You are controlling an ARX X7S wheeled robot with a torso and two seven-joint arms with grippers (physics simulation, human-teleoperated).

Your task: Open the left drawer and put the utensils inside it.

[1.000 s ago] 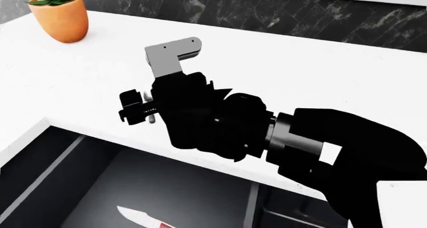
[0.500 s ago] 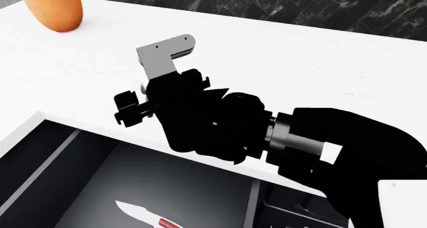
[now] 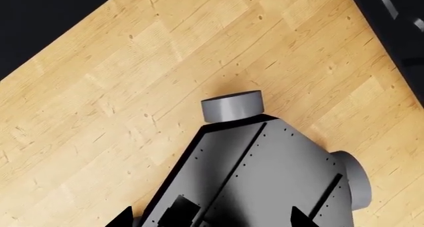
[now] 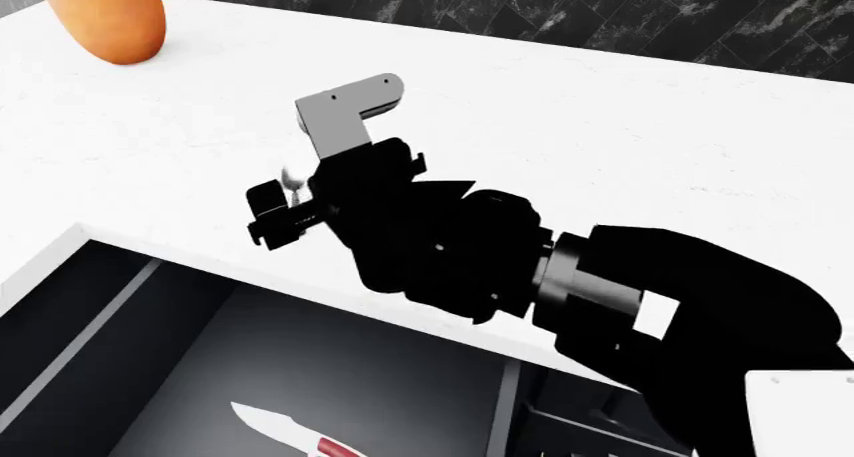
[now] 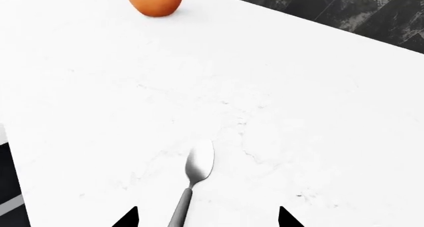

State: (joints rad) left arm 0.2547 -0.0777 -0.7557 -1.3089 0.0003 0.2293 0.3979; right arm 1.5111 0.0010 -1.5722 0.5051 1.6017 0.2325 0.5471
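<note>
Right end effector (image 5: pixel 206 218) open astride spoon (image 5: pixel 192 180) on white worktop (image 5: pixel 298 113), knife (image 4: pixel 287 429) inside open left drawer (image 4: pixel 187 377), left end effector (image 3: pixel 208 219) state indeterminate.

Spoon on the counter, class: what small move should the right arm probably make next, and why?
Probably lower the right gripper and close on the spoon. It lies flat on the white counter between the open fingertips, ungrasped, while the knife already sits in the open left drawer.
</note>
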